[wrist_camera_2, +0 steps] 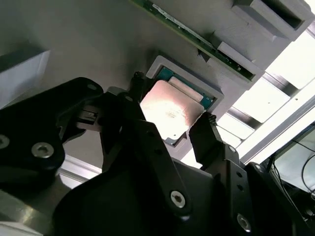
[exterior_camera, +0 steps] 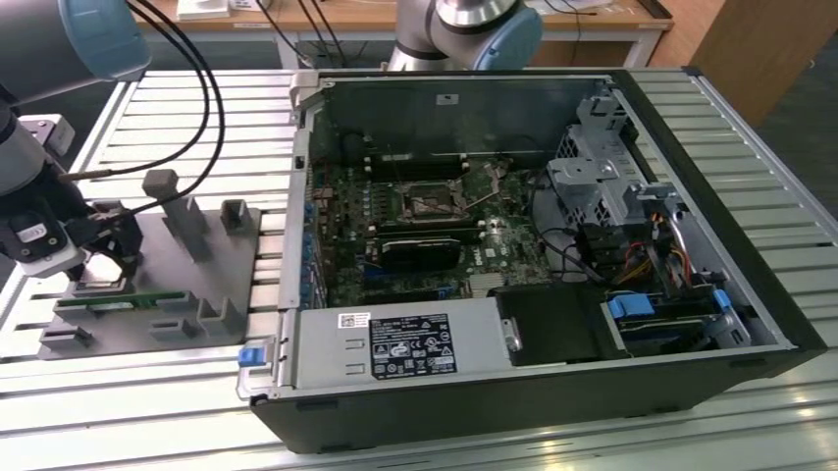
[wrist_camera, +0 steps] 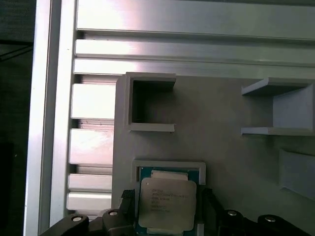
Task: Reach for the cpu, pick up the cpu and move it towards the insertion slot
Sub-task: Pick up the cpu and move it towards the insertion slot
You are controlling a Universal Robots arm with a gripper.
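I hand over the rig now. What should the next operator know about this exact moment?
Gripper: down at the cpu, at its nest on the grey fixture plate. It is open.
Insertion slot: on the motherboard in the open computer case, near the exterior view's middle.
Done: the reach.
Left: the cpu is not yet carried toward the slot.

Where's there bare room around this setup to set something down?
Bare slatted table runs along the exterior view's near edge, past the grey fixture plate and the computer case. On the plate, a bare patch sits between the square pocket and the bracket. It is crowded around the cpu, where the gripper is, and inside the case.
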